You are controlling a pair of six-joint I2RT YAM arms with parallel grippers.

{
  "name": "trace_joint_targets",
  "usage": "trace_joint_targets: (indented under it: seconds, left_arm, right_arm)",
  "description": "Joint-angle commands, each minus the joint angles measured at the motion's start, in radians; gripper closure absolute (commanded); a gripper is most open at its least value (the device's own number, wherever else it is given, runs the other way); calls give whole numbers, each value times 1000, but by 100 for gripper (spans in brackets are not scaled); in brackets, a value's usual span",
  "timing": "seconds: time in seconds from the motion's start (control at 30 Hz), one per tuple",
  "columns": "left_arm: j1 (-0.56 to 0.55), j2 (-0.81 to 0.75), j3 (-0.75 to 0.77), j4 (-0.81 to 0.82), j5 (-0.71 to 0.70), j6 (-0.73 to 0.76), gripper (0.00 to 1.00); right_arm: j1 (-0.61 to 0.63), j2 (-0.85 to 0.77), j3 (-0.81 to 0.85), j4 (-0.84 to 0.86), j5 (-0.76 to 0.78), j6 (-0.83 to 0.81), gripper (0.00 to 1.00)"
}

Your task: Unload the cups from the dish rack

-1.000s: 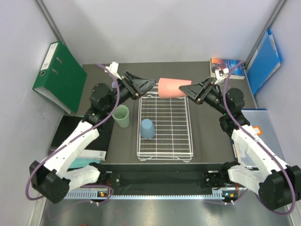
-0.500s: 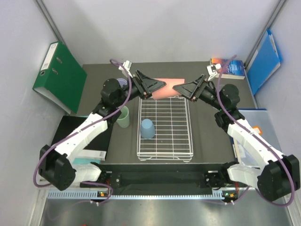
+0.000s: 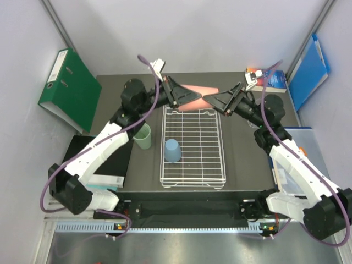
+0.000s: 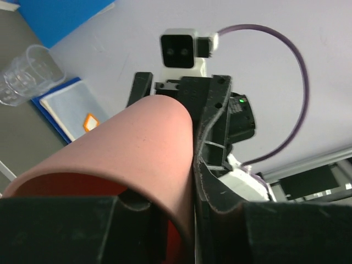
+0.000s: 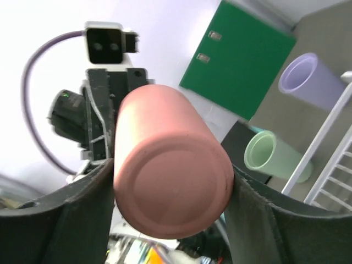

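The salmon cup [image 5: 170, 187] hangs sideways over the dish rack's [image 3: 223, 165] 12 o'clock edge; the right end effector [image 3: 212, 100] clamps its base; the left end effector [image 3: 190, 98], open and apart a second ago, now pinches its rim; a light blue cup [image 3: 172, 149] sits inverted in the rack at 8 o'clock; a mint cup [image 3: 143, 135] stands outside at 9 o'clock.

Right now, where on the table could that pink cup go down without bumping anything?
The pink cup could go on the bare table strip right of the dish rack, bordered by the right arm. Left of the rack is crowded: mint cup, lilac cup, left arm.
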Motion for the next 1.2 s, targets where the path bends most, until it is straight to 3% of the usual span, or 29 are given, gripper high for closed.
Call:
trace_joint_targets:
  seconds: [0.0,0.13,0.27,0.5,0.6,0.9,1.17]
  left_arm:
    - [9,128,271,-491,-186,340,100]
    - [9,286,528,-760,-319,447,100]
    - [10,433,705,-941,-507,550,100]
    - [10,676,1039,-1141,-860,697,100]
    - [9,725,1113,-1142,-925,746,100]
    - [21,682,1119,-1042,-1075,802,100]
    - [84,586,1086,-1176,-1430,803,100]
  right_arm:
    - [6,-77,108,-330,274,-285,31]
    - [4,-88,200,-632,460,-398,30]
    - [4,-80,257,-812,588,-455,30]
    - [6,-120,271,-921,695,-516,31]
    - [6,-128,270,-935,704,-533,32]
    - [6,-131,227,-920,693,-541,32]
    - [6,-100,190,-888,661,-529,32]
